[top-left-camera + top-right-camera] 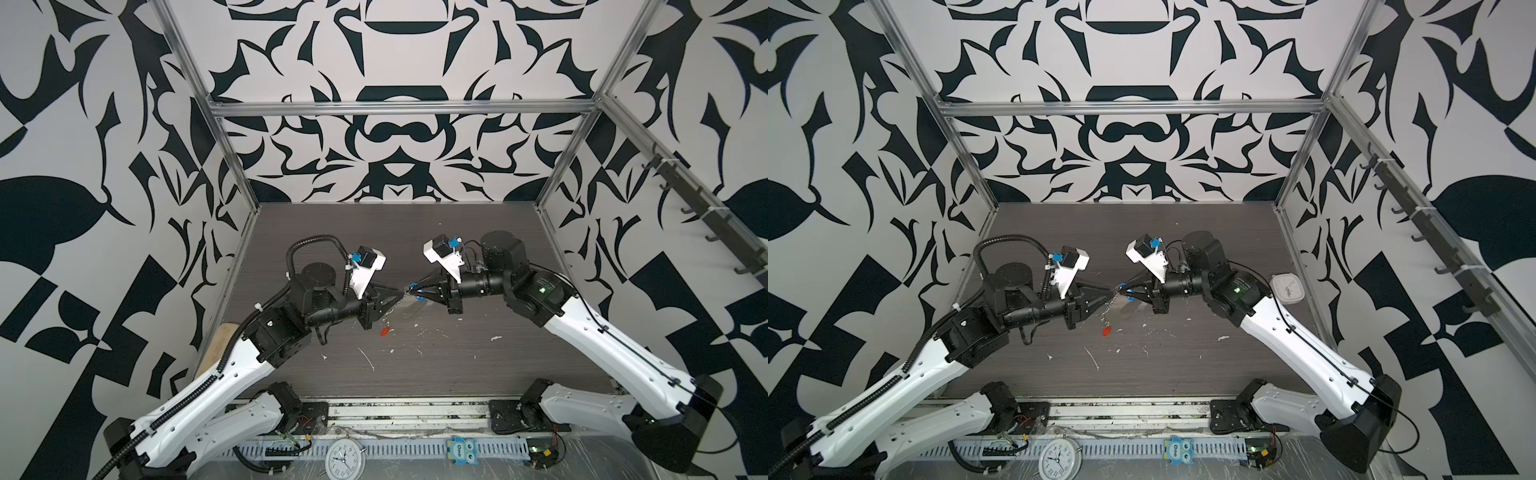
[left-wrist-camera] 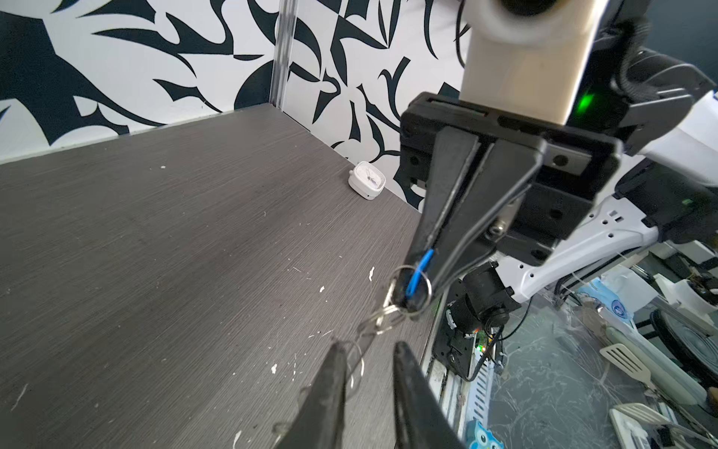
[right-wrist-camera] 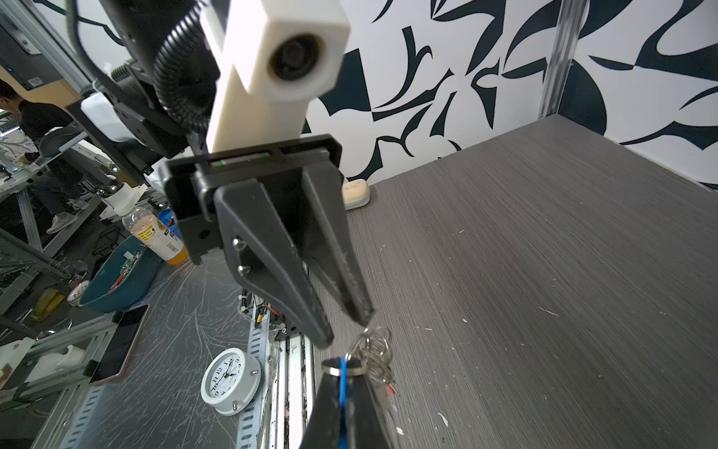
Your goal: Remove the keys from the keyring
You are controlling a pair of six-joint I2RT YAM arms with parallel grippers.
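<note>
Both grippers meet tip to tip above the middle of the dark table [image 1: 457, 232]. My right gripper [image 3: 342, 363] [image 1: 412, 289] is shut on the blue key [image 3: 342, 388], whose thin blue edge shows between its fingers in the left wrist view [image 2: 421, 272]. From that key the keyring [image 2: 382, 315] [image 3: 375, 350], a chain of thin silvery rings, hangs down [image 1: 1108, 313]. The red key [image 1: 385, 331] [image 1: 1106, 331] dangles at its low end, well above the table. My left gripper [image 2: 369, 346] [image 3: 345, 330] is open; the chain runs along one finger [image 2: 334, 373].
A white square clock [image 1: 1287, 291] [image 2: 367, 179] lies by the right wall. A beige block [image 1: 220, 345] [image 3: 355, 194] leans at the left edge. A round clock [image 1: 345, 459] and a blue owl figure [image 1: 461, 451] sit in front of the table. White scuffs [image 1: 368, 359] dot the tabletop.
</note>
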